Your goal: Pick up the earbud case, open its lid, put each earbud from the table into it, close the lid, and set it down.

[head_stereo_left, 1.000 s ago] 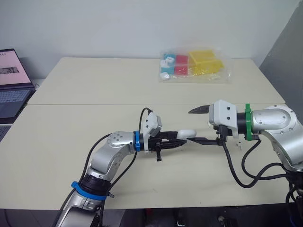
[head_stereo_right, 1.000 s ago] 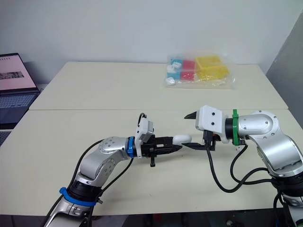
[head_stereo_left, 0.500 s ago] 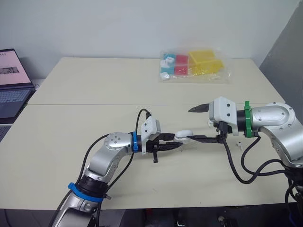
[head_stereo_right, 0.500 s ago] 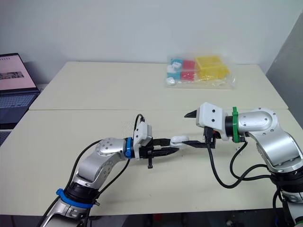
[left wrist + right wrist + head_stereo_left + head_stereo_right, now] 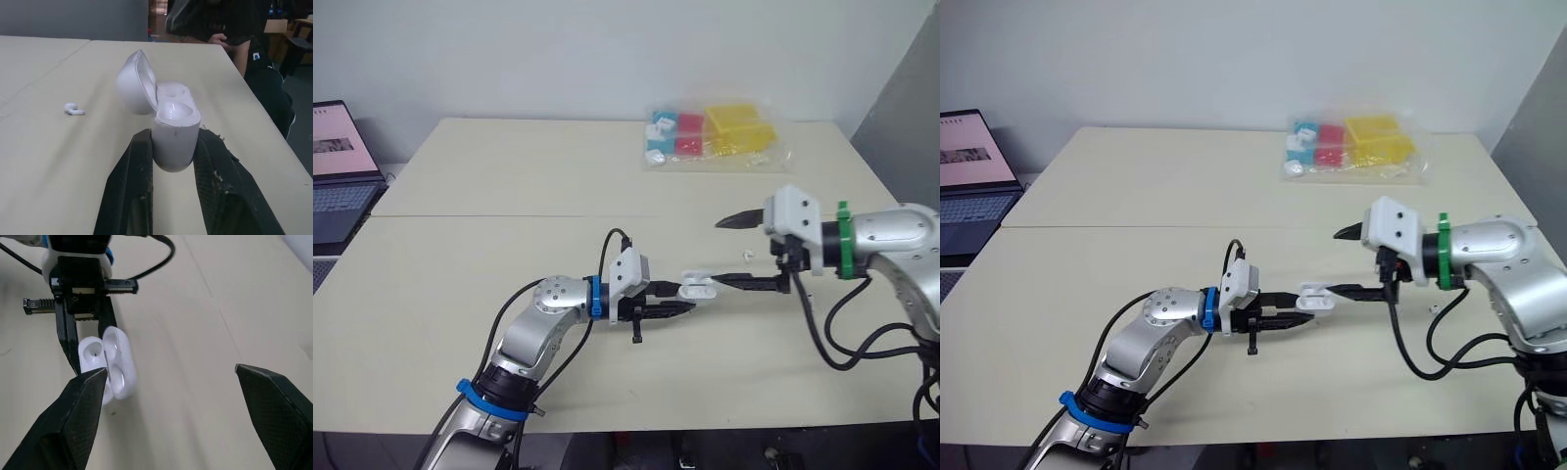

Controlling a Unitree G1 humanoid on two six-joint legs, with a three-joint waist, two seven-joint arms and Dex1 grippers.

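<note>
Flipped open now, earbud case (image 5: 174, 128) sits clamped in left end effector (image 5: 173, 146); right end effector (image 5: 170, 371) gapes.

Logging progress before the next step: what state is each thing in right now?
earbud case: lid open, gripped.
left pincer: shut on the earbud case.
right pincer: open.
earbud: lying on the table, outside the case.
laptop: open, screen lit.
</note>
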